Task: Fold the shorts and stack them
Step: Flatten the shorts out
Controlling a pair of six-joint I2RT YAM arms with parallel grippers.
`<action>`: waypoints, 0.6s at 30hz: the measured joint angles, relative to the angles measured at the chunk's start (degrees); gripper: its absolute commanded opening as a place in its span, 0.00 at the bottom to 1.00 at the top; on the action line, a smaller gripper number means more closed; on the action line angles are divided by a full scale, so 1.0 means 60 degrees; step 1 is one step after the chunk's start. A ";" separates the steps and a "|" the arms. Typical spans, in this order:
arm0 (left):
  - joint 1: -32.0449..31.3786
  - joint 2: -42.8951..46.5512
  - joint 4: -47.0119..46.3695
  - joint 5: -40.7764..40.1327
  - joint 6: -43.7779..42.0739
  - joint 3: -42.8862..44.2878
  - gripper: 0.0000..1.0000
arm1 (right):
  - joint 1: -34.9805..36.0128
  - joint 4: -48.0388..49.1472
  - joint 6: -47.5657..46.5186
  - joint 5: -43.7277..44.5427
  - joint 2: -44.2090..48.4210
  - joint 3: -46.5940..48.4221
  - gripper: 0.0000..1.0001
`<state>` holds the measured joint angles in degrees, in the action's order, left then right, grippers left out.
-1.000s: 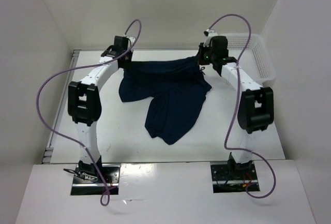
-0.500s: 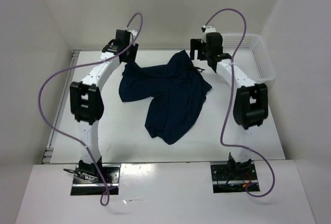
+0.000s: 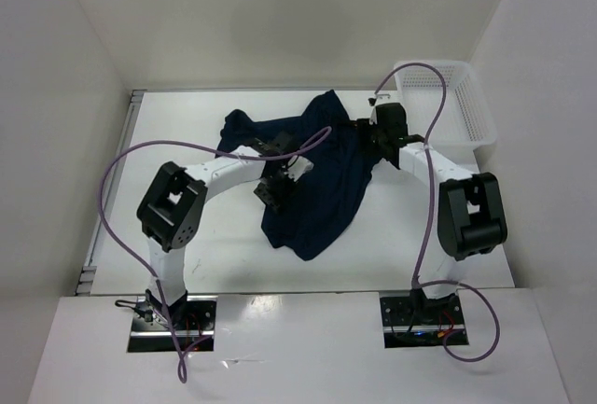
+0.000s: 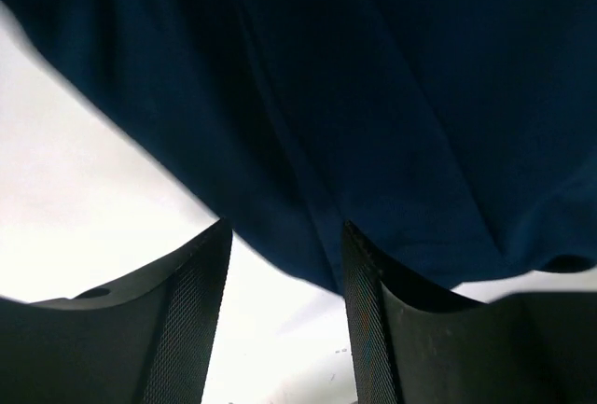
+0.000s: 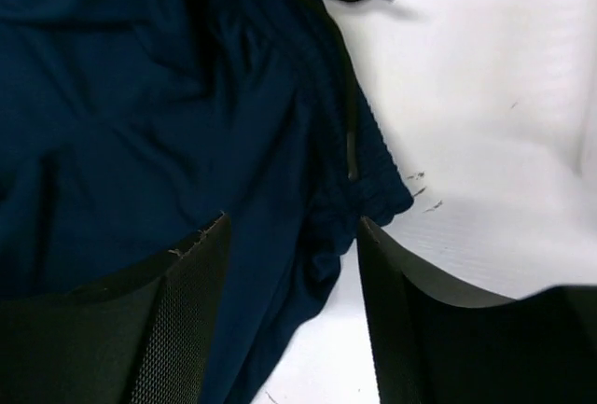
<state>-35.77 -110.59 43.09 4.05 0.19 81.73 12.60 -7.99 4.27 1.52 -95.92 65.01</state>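
Dark navy soft fabric shorts (image 3: 322, 180) lying crumpled on white bench (image 3: 224, 247). Left gripper (image 4: 284, 236) standing apart at 9 o'clock edge, right gripper (image 5: 291, 227) standing apart over 3 o'clock waistband, neither holding anything. Risk: pinching bunched double layers, skewing fold.

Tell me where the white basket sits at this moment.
In the top view, the white basket sits at the far right corner of the table, by the right wall, to the right of the shorts and apart from them.
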 measured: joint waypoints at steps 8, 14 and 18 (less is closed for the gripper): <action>-0.0244 -0.0397 0.0055 0.0678 0.0004 -0.0222 0.53 | -0.0404 -0.0015 0.0725 0.0794 -0.0874 0.0000 0.60; -0.0324 -0.0415 0.0240 0.1333 0.0040 -0.0401 0.20 | -0.0521 -0.0018 0.1100 0.0984 -0.1490 0.0000 0.63; -0.0321 -0.0565 0.0324 0.1523 0.0011 -0.0404 0.08 | -0.0521 0.0051 0.1326 0.1067 -0.1738 0.0000 0.63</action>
<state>-37.69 -113.97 45.04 13.19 0.25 79.31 9.47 -7.68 12.23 7.92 -106.34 65.01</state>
